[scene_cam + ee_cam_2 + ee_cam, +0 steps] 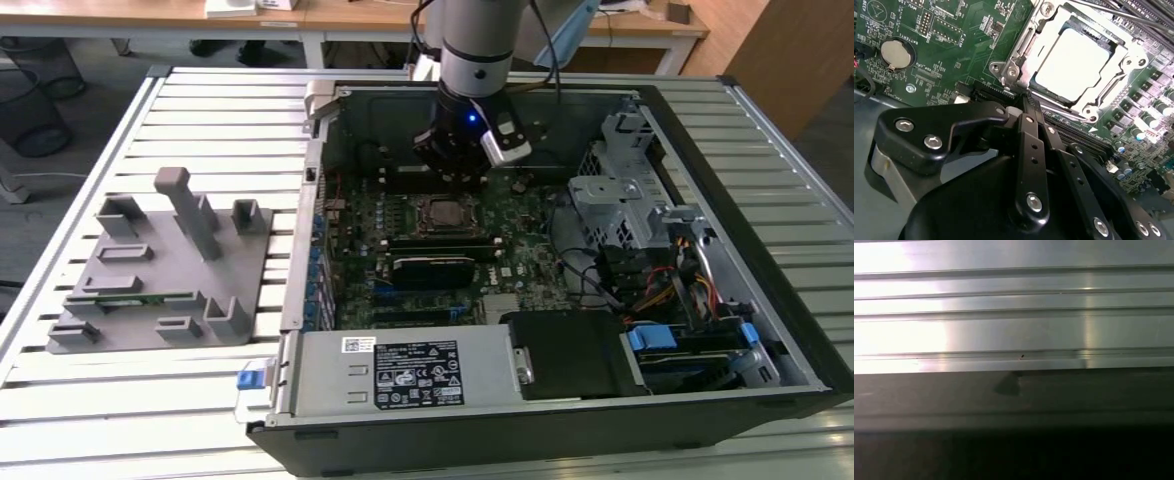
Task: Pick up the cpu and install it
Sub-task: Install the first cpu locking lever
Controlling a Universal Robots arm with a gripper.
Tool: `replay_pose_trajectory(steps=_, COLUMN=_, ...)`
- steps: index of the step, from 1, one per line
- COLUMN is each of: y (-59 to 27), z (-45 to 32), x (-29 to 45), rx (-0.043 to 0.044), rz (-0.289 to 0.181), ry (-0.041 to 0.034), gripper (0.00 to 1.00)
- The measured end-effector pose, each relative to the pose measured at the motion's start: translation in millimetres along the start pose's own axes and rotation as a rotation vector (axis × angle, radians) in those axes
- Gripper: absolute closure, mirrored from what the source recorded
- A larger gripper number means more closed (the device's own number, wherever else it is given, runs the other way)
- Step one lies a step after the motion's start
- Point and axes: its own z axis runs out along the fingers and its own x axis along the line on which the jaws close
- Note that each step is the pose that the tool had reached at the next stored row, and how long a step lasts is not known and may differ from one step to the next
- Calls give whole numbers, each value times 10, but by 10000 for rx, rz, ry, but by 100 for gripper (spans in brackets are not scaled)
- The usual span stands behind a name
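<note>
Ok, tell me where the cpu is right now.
The cpu sits in the motherboard socket in the second wrist view, just past the gripper.

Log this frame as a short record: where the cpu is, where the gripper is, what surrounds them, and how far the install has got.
cpu: silver-lidded chip lying in the motherboard socket
gripper: above the motherboard, beside the socket; nothing between its fingers in the second wrist view
enclosure: open computer case on a slatted metal table
off to the side: grey parts holder at the exterior view's left, outside the case
task state: cpu is in the socket; whether the retention frame is latched cannot be told
</note>
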Motion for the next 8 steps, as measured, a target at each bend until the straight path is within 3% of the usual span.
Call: replay_pose_trajectory(steps=8, y=-1, z=11, x=-9, rx=76, rz=2, ry=57, gripper=89)
